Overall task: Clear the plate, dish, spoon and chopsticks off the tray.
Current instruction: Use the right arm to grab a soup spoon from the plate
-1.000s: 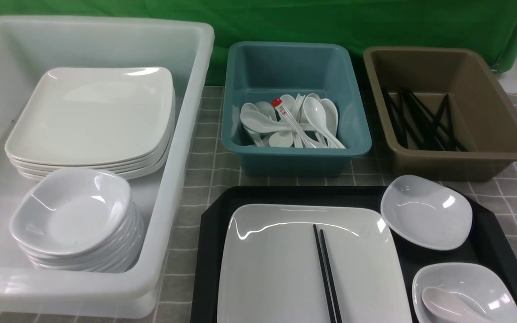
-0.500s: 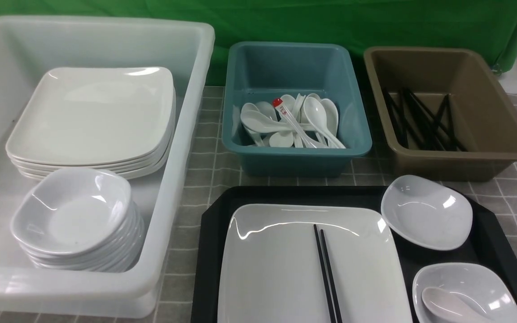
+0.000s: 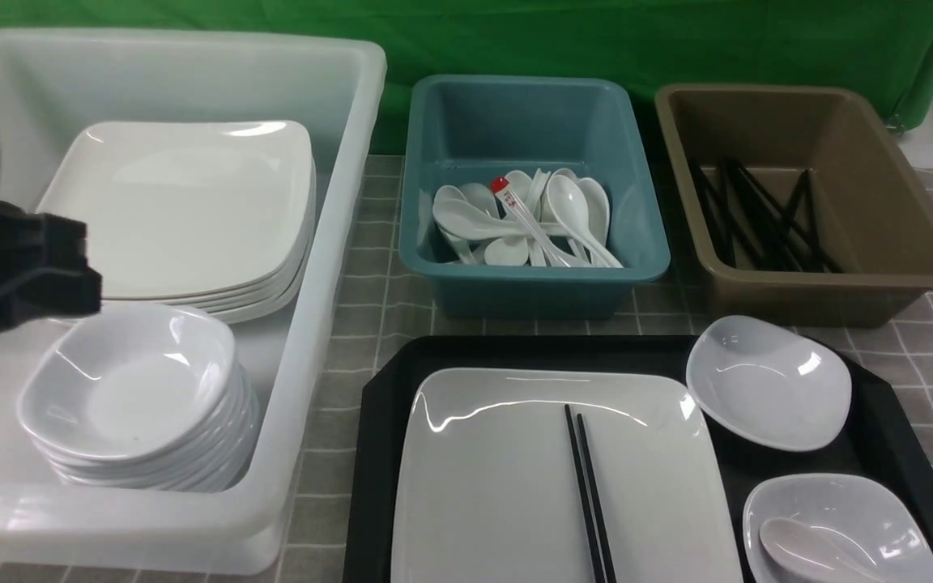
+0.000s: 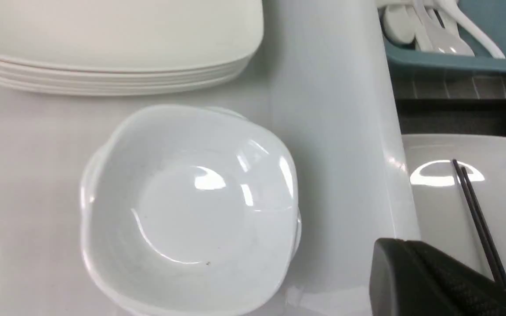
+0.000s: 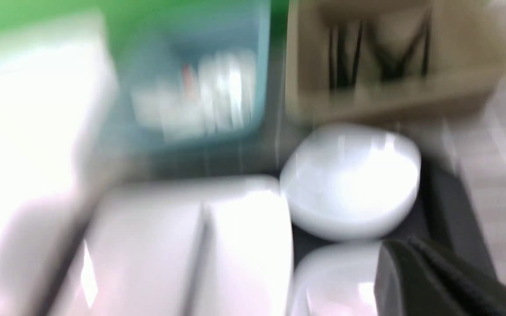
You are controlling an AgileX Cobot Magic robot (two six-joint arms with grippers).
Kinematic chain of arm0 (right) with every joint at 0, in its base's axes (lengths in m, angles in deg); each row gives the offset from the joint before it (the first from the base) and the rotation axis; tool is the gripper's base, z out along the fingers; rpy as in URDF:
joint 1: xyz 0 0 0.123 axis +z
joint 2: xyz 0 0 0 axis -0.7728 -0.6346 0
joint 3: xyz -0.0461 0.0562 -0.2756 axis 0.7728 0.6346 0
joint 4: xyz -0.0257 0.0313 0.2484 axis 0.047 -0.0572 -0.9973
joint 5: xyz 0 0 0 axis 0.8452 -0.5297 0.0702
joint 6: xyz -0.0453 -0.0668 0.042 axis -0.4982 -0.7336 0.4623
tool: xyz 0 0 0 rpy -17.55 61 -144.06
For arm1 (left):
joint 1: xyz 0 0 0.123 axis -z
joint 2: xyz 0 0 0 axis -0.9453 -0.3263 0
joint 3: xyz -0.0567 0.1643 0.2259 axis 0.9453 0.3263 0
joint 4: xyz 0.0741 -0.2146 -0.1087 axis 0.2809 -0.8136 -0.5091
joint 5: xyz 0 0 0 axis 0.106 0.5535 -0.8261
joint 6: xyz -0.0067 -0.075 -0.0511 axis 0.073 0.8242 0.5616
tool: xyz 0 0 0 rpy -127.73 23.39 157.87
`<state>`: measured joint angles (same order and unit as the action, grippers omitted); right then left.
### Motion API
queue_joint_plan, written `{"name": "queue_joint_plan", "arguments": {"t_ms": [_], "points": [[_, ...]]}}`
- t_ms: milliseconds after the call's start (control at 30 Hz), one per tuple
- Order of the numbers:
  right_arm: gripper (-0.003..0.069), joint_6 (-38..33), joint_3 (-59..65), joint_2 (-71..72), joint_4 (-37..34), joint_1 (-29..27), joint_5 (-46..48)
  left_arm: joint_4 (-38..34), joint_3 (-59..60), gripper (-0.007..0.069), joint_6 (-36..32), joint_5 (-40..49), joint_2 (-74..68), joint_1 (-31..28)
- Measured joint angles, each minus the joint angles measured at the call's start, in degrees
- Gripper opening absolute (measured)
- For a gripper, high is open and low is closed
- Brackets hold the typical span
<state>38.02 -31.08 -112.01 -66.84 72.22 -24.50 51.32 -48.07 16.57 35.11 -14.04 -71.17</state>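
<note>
The black tray (image 3: 381, 421) holds the large white square plate (image 3: 499, 486), with the black chopsticks (image 3: 588, 486) lying on it. A small white dish (image 3: 766, 393) sits at the tray's far right. A second dish (image 3: 863, 506) at the near right holds the white spoon (image 3: 807, 551). My left gripper (image 3: 82, 271) hangs over the white bin, above the stacked small dishes (image 4: 187, 206); its fingers (image 4: 382, 254) are together and empty. My right gripper (image 5: 389, 259) shows only in the blurred right wrist view, above the near dish (image 5: 336, 281), fingers together.
The white bin (image 3: 321, 243) at left holds stacked square plates (image 3: 183, 202) and several stacked small dishes (image 3: 126, 389). The teal bin (image 3: 531, 121) holds several white spoons. The brown bin (image 3: 879, 202) holds black chopsticks. A grey checked cloth (image 3: 369, 308) covers the table.
My left arm has come into the front view from the left edge, over the white bin. Nothing on the tray has moved.
</note>
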Motion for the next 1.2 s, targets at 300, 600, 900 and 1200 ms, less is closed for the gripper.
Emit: {"name": "queue_joint_plan", "arguments": {"t_ms": [300, 600, 900, 1200], "points": [[0.015, -14.76, -9.88, -37.72, 6.64, 11.77, 13.34, 3.73, -0.06, 0.0, 0.31, 3.6, -2.09, 12.64], [0.0309, -20.97, -9.93, -52.6, 7.95, 5.49, 13.26, 4.83, -0.06, 0.0, -4.99, 5.98, -2.77, 18.49], [0.0437, -24.63, -9.99, -58.44, 8.34, 1.77, 11.1, 4.78, -0.1, 0.0, -5.78, -0.27, -11.07, 32.97], [0.0402, -25.22, -10.36, -63.93, 8.38, 1.72, 9.24, 4.52, -0.17, 0.0, -5.78, -4.64, -18.38, 40.37]]}}
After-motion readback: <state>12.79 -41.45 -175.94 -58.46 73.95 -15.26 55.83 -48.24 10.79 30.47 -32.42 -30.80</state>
